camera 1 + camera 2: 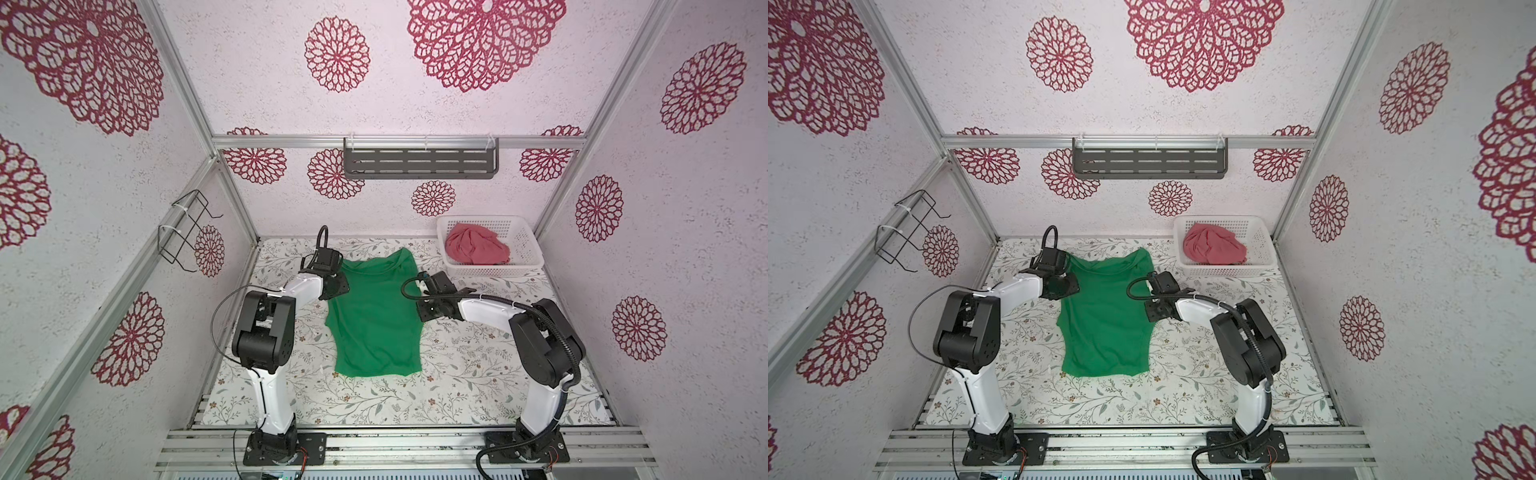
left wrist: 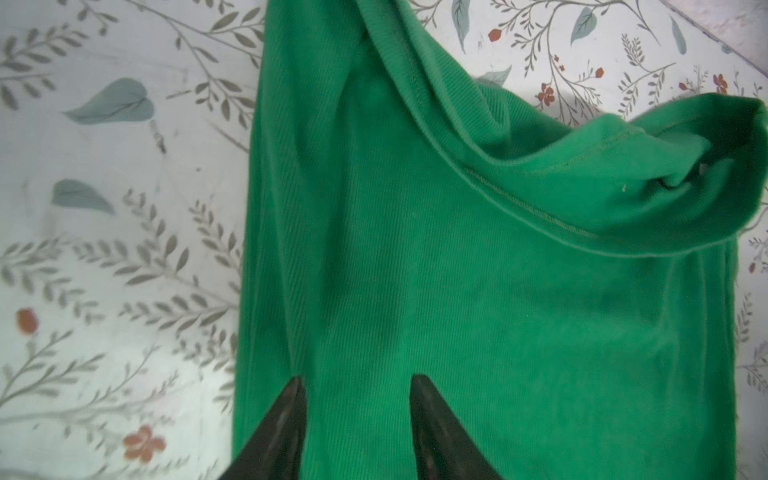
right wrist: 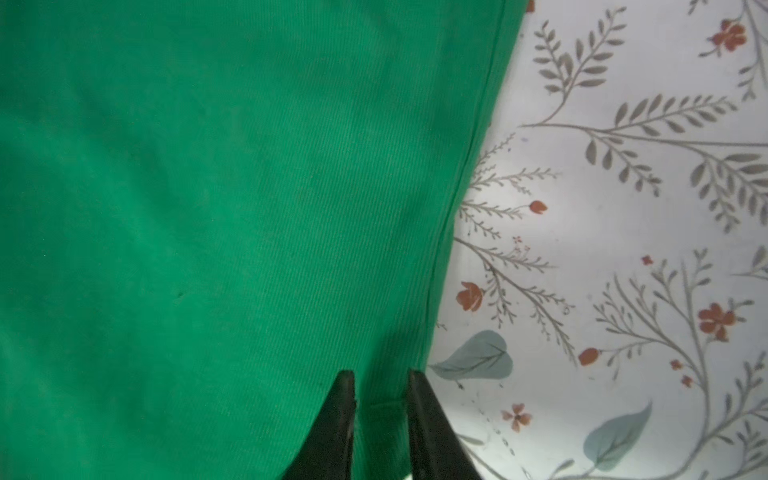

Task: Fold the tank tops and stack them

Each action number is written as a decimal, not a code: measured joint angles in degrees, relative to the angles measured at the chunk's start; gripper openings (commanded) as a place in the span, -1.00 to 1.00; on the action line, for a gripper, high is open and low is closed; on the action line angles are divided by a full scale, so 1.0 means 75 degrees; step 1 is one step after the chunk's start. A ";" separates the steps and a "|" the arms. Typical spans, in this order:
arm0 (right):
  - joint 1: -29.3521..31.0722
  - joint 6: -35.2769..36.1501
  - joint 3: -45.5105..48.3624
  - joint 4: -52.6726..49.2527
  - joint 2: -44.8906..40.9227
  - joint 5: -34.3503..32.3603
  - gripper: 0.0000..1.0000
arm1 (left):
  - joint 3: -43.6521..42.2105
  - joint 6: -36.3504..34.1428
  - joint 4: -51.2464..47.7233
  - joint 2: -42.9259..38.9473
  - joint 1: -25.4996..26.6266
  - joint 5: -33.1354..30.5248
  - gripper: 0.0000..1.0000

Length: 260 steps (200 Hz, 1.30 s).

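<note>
Down at the cloth, the left gripper (image 2: 358,384) has its two black tips planted apart on the green tank top (image 1: 374,316). A flat band of ribbed fabric lies between them, with nothing gathered. The right gripper (image 3: 381,380) stands with its tips close together just inside the garment's side seam, a small ridge of cloth between them. Whether that ridge is truly nipped I cannot tell.

The green tank top lies spread over the middle of the tabletop (image 1: 478,374), hem toward the near edge and neckline toward the far edge. The left gripper is on its left side up by the shoulder, the right gripper on its right side roughly opposite. The pinkish-red tank top (image 1: 476,248) sits crumpled in the basket (image 1: 490,272) at the far right corner, well apart.

The green cloth looks thin, light and limp. It should sag and stretch rather than keep a shape, and it may slide on the smooth printed surface. The seamed side edges seem the best hold, taken level on both sides so the fold falls straight. A pinch in mid-panel would likely lift only the top layer.

In both top views the wrist housings cover the fingertips, and the wrist views show only the very tips. The neckline is rolled over itself and the straps cannot be made out. The bundled red top's outline is unreadable.
</note>
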<state>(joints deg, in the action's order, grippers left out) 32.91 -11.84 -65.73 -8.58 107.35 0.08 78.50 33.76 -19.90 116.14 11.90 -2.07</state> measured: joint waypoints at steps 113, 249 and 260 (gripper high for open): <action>0.1988 -0.3028 0.2687 0.0796 -0.1848 -0.0297 -0.62 | 0.4820 -0.0583 -0.1090 0.3381 0.0181 0.0513 -0.12; 0.0326 -0.1504 0.0761 -0.1612 -0.2273 -0.1174 -0.52 | 0.3768 -0.1947 -0.2352 0.1396 0.1294 0.0889 0.36; 0.0187 -0.1233 0.0490 -0.1451 -0.1842 -0.1142 -0.53 | 0.2632 -0.1687 -0.1970 0.0291 0.1096 0.0676 0.34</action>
<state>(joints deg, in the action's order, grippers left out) 34.30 -21.08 -62.06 -19.46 93.54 -8.49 98.24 21.10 -34.68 118.32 20.12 3.01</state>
